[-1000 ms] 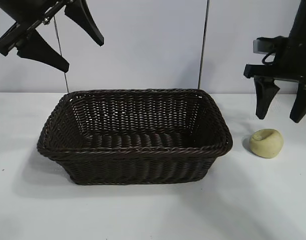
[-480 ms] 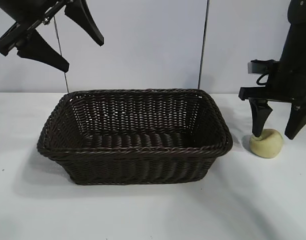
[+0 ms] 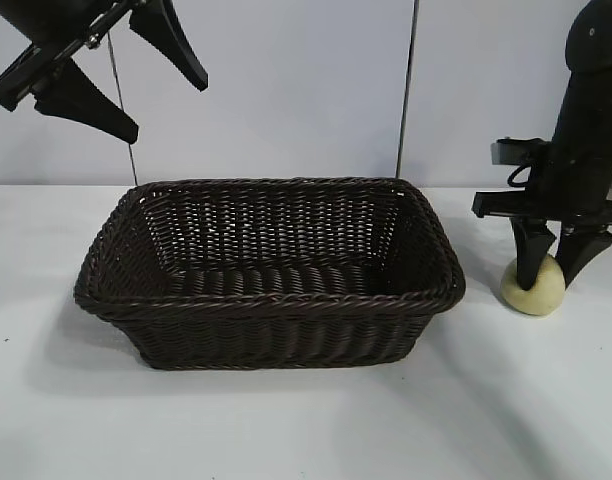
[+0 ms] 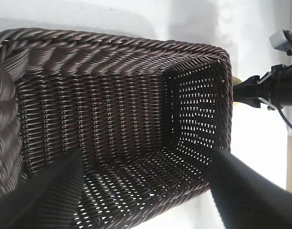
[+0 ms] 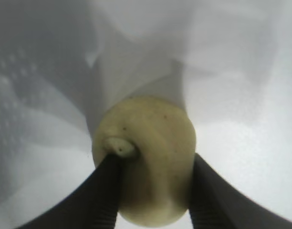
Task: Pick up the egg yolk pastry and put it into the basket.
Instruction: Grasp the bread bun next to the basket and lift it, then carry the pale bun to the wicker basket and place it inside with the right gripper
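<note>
1. At the far left we saw the left gripper (image 3: 111, 75) raised high above the surface (image 3: 286, 420), its fingers spread wide apart and holding nothing, up over the basket's left end.
2. In the middle the basket (image 3: 271, 300) sat on the surface, dark woven wicker with a braided rim; its inside, seen from the left wrist view (image 4: 117, 124), held nothing.
3. To the right of the basket, just beside its right end, the egg yolk pastry (image 3: 533, 287) rested on the surface.
4. The right gripper (image 3: 554, 262) stood down over the pastry, pointing straight down, its two fingers pressed against opposite sides of it; the right wrist view showed one finger (image 5: 100, 191) touching the dent near the pastry's (image 5: 146, 152) edge.
</note>
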